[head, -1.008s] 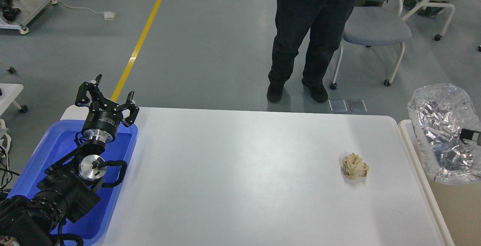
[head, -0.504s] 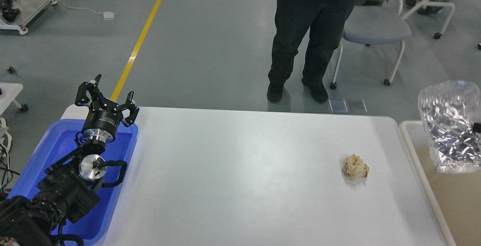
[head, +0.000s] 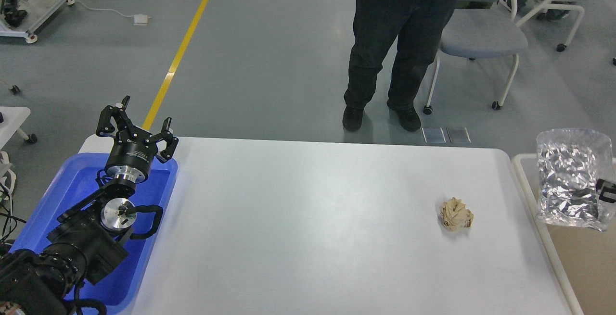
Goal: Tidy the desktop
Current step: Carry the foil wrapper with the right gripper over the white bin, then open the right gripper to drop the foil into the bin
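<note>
At three o'clock our right gripper clamps a foil bag, jaws mostly hidden; left gripper gapes; the slick bag may slip onto the desk.

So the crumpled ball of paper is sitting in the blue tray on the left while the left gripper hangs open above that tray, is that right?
Not quite. The crumpled paper ball lies on the white desktop, toward its right side, not in the blue tray. The head view shows it. The rest holds: the left gripper is open above the tray at the table's left end.
</note>
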You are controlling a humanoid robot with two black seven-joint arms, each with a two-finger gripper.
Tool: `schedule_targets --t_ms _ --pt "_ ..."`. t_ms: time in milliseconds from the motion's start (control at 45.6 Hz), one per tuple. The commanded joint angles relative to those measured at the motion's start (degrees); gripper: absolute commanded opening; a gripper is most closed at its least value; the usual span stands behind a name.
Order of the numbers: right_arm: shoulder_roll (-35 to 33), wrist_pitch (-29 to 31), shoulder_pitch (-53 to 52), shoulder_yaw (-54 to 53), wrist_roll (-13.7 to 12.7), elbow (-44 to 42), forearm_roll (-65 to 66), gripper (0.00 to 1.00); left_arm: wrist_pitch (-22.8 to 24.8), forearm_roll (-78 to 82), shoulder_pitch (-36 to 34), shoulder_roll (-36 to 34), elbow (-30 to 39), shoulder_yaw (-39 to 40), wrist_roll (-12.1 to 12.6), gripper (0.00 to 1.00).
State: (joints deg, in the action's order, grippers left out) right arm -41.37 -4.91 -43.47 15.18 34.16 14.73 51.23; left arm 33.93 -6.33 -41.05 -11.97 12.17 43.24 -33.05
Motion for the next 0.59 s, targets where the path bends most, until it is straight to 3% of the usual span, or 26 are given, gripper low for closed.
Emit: schedule_targets --t_ms 0,197,570 --pt "3.49 5.52 1.99 -0.24 -5.77 -3.65 -7.19 0.00 -0.09 0.00 0.00 0.02 -0.04 0.00 0.00 1.00" --pt "3.58 8.25 3.22 -0.06 -9.03 -3.65 -13.26 0.00 0.00 0.00 0.00 -0.07 -0.04 0.00 0.00 1.00" --pt "3.58 7.37 7.26 2.48 -9.91 -7.34 -13.09 0.00 -0.09 0.00 0.00 -0.07 -0.04 0.00 0.00 1.00"
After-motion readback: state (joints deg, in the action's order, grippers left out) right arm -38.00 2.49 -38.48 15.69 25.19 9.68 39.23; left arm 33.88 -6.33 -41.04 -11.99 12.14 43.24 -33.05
